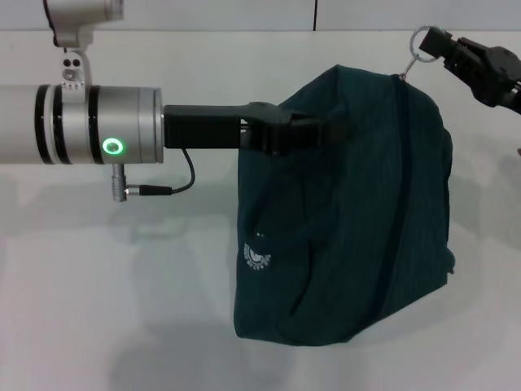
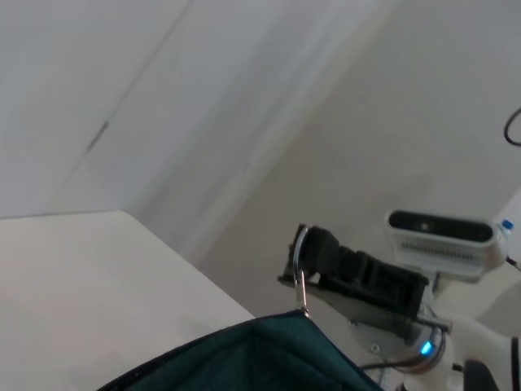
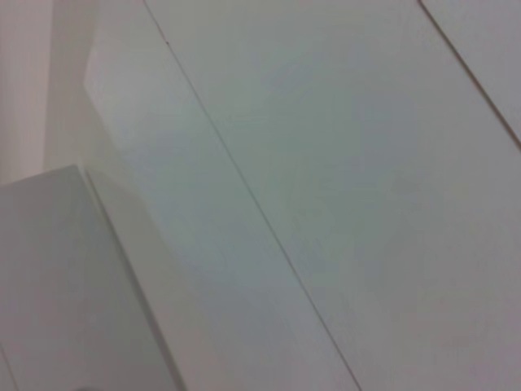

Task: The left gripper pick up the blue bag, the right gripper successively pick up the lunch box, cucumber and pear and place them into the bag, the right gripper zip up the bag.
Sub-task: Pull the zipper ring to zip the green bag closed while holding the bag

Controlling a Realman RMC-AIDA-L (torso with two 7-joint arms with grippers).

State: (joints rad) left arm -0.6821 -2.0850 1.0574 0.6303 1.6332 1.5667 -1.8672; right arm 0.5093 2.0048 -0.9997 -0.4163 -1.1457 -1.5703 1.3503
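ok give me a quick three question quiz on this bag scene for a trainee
1. True or false: the left end effector grips the blue bag's upper edge.
2. What does the right end effector hold? A) zipper pull ring B) pear C) lunch box
3. Fill in: the zipper runs down the bag and looks ____.

Key: 1 true; 2 A, the zipper pull ring; 3 closed.

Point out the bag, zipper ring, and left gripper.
bag (image 1: 342, 236): head view, front fabric panel.
zipper ring (image 1: 421, 38): head view, metal loop at the top corner.
left gripper (image 1: 313, 133): head view, fingertips clamped on the bag.
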